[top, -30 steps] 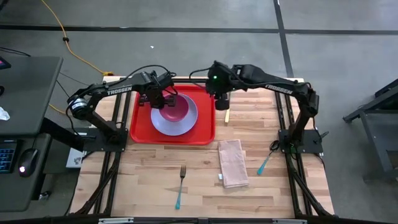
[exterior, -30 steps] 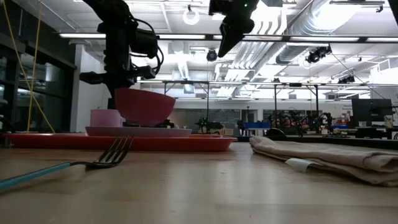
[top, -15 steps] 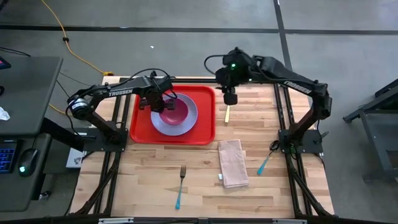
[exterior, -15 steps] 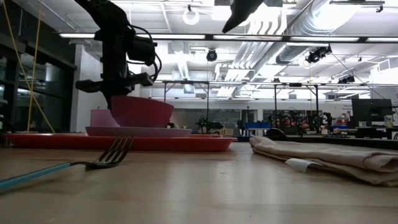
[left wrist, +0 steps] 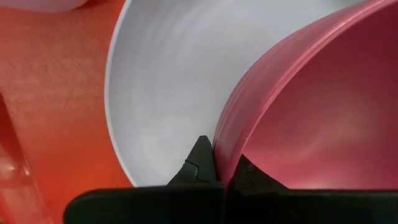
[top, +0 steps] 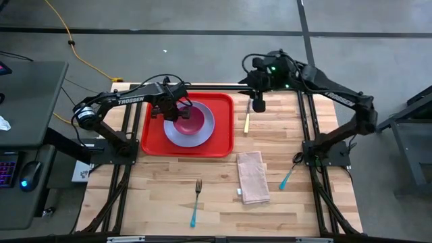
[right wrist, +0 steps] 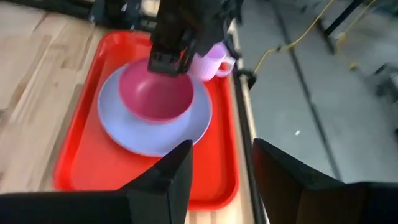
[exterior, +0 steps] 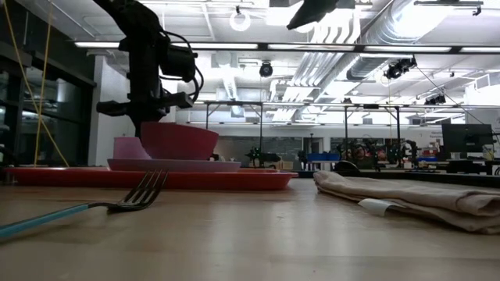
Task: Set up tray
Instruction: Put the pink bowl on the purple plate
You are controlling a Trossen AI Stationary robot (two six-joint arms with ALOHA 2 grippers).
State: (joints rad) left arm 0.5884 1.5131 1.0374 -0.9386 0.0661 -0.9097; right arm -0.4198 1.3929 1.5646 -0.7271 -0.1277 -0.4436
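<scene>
The red tray [top: 152, 138] lies at the table's far middle-left. It carries a lavender plate [top: 177, 137], and a dark pink bowl [top: 191, 120] stands on that plate. A pink mug [right wrist: 214, 61] stands on the tray's far part. My left gripper [left wrist: 222, 174] is over the bowl's far-left rim, pointing down and shut on it. My right gripper [top: 257, 106] hangs high beyond the tray's far right corner. It is open with nothing between its fingers and slants down toward the tray. My left gripper pinches the bowl's rim [left wrist: 227, 143] on its far-left side, one finger inside the bowl and one outside over the plate. The fingers come from above, pointing down. The bowl stands upright with its base on the plate [exterior: 173, 165].
On the bare wood to the right of the tray lies a pale-handled utensil [top: 247, 123]. Nearer lie a folded beige napkin [top: 252, 177], a teal-handled fork [top: 196, 201] and another teal-handled utensil [top: 289, 175] by the right arm's base.
My left gripper has sunk a little, still shut on the bowl. The bowl hung tilted above the plate and now stands level on it. My right gripper has risen and gone toward the table's right edge, away from the tray, tipping up from steeply downward.
</scene>
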